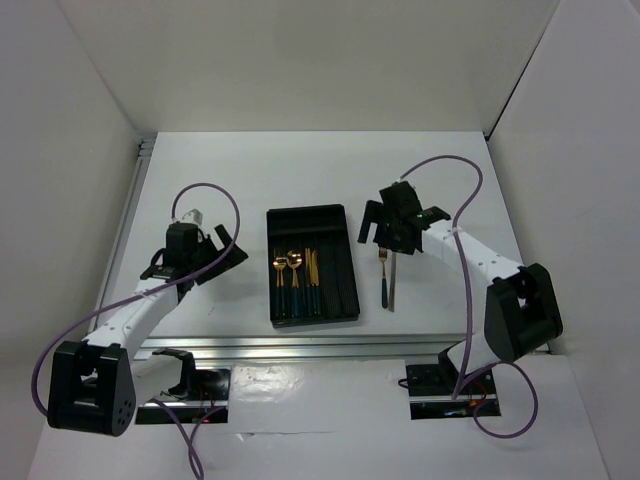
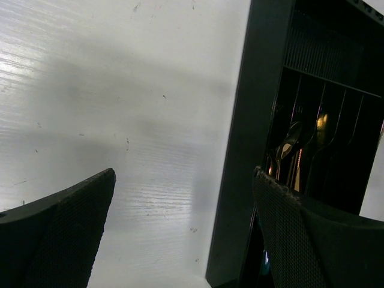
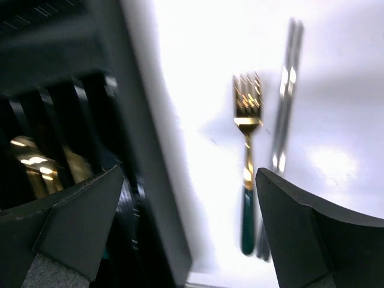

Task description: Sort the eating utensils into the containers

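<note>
We see the right hand (image 3: 189,174), fingers spread wide, over the fork (image 3: 247,180) on the bench (image 1: 440,170) just right of the tray (image 3: 150,180). The fork's tines point away from the arm bases, lengthwise with the tray, and the grey stick (image 3: 285,102) lies alongside. The left hand (image 2: 184,173) is likewise spread.

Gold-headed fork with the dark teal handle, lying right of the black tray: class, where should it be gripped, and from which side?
Probably the gold neck of the gold-headed fork, from straight above, jaws across its width. It lies flat on the white table, and the thin grey metal stick crowds its teal handle end but stands clearer near the neck.
</note>
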`<control>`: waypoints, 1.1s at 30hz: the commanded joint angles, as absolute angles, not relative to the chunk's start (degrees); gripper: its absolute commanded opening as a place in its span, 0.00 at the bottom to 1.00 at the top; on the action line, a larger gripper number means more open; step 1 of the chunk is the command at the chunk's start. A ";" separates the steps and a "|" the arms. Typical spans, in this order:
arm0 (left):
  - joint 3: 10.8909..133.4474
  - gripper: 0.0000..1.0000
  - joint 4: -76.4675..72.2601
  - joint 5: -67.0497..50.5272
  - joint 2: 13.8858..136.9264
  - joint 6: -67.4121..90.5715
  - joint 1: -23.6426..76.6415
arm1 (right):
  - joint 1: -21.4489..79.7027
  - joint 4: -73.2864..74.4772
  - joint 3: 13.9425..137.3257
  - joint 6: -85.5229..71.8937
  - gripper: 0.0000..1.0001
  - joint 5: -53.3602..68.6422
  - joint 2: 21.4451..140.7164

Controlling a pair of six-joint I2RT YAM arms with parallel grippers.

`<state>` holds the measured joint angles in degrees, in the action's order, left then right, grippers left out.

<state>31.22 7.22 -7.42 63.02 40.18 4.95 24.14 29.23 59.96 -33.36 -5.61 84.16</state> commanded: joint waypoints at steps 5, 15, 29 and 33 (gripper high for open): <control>33.05 1.00 6.33 -7.47 62.14 37.44 4.66 | 24.17 29.62 54.41 -34.54 0.99 -7.03 83.14; 33.93 1.00 6.15 -6.94 65.30 36.91 4.66 | 21.01 26.99 49.31 -32.96 0.79 -3.96 82.97; 33.93 1.00 6.24 -5.89 65.91 37.53 4.66 | 21.01 24.08 50.01 -30.06 0.58 -0.62 88.24; 34.45 1.00 6.24 -5.89 66.45 37.53 4.66 | 21.01 22.95 49.40 -30.06 0.54 0.52 89.38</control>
